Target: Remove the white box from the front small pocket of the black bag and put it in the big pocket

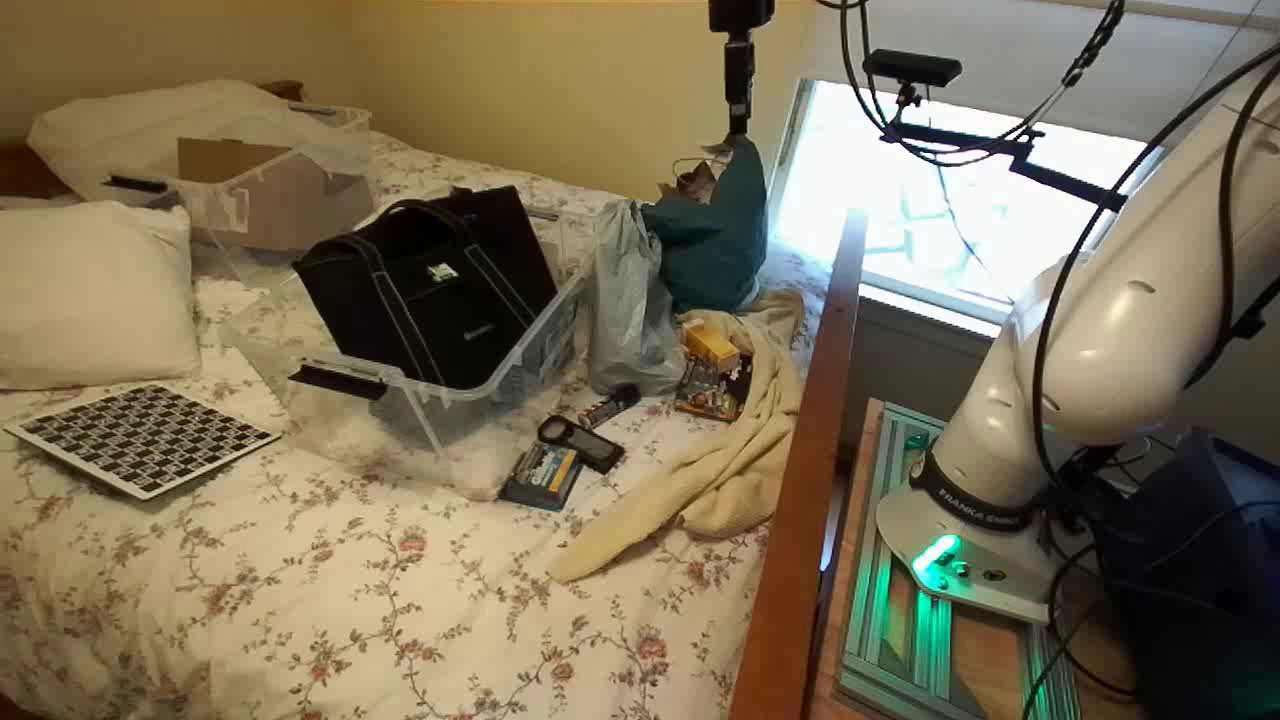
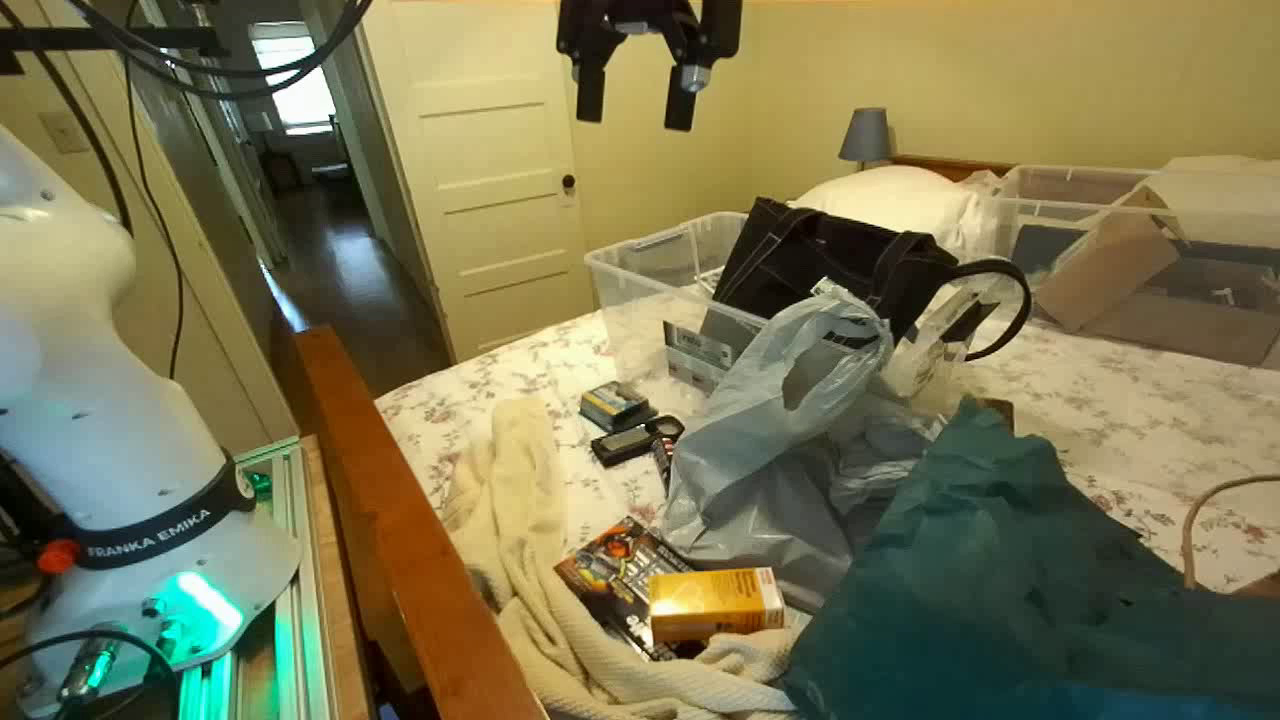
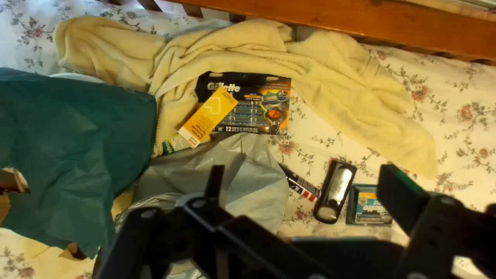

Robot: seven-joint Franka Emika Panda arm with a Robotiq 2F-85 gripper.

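Wrist view makes print legible on the razor pack (image 3: 257, 116); the black bag (image 1: 430, 300) can be made out only in both exterior views. In an exterior view it leans inside a clear bin (image 1: 450, 394), top toward the upper left, long axis running lower left to upper right. A white patch (image 1: 442, 272) on its front is too small to identify. The gripper (image 2: 636, 112) hangs aloft, fingers spread wide.

There's 1 blk bag (image 1: 430, 322), 2 clear plastic tubs (image 1: 400, 430), 2 wht pillows (image 1: 90, 300), 1 checkerboard (image 1: 145, 440), 1 gry plastic bag (image 1: 630, 320), 1 dk teal bundle (image 1: 708, 248), 1 cream blanket (image 1: 725, 485), 1 yel box (image 3: 209, 116), 2 razor packs (image 3: 257, 104), 1 lamp (image 2: 865, 135), 1 gripper (image 2: 636, 115).
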